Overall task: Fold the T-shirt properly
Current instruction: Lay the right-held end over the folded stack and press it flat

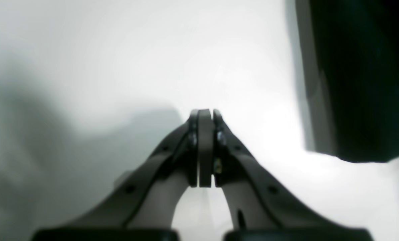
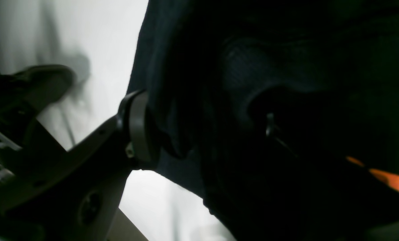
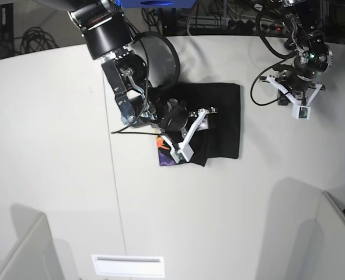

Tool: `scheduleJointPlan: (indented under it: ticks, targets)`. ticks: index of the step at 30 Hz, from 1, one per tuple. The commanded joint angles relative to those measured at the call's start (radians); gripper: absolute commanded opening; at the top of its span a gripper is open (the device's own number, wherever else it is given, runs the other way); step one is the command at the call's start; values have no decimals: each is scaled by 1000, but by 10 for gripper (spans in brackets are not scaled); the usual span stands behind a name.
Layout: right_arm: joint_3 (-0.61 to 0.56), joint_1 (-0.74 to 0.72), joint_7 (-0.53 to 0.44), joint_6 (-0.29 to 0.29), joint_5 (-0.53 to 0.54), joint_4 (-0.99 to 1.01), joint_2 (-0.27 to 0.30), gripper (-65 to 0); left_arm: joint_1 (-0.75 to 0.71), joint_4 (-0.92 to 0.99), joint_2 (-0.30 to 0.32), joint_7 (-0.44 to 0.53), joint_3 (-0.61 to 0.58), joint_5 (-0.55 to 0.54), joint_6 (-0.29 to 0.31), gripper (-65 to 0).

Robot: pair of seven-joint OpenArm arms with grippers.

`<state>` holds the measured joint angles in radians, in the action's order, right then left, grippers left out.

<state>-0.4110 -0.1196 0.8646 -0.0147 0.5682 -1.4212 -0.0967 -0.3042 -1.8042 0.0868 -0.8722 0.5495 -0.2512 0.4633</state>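
You have open white surface [image 3: 55, 146] all along the base view's left and bottom, free for a pass. The folded T-shirt [image 3: 222, 116] fills the middle, and the right gripper [image 3: 192, 131] with its arm lies across the cloth's left part, blocking that side. The left gripper [image 3: 300, 96] hangs well apart over bare surface. Low partitions [image 3: 20, 251] stand at the bottom corners.

Both arms [image 3: 121, 70] are black with looping black cables; grippers [image 3: 187, 135] have white frames, dark curved fingers [image 1: 199, 147], small screws.
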Motion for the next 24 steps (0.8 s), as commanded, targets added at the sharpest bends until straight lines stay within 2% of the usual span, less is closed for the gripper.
scheduleJointPlan:
  ticks: [1,9,12,15,17,24]
  targets:
    - [-19,-19,-8,-4,8,-20,-8,-297,0,-19,11,15,22,-4,-2,-650]
    - [-197,-88,-8,6,8,-22,-8,-297,-22,-21,40,15,74,-4,-1,-650]
    - [-257,-124,-8,104,8,-22,-8,-296,-23,-16,51,15,74,-4,-1,-650]
    - [-349,-179,37,220,8,-22,-8,-248,-23,-15,51,15,74,-4,-1,-650]
    - [-385,-199,64,267,8,-40,-10,-227,-23,-15,51,15,74,-4,-1,-650]
    - [-403,-200,74,275,11,-120,-28,-216,-17,-12,51,15,74,-4,-1,-650]
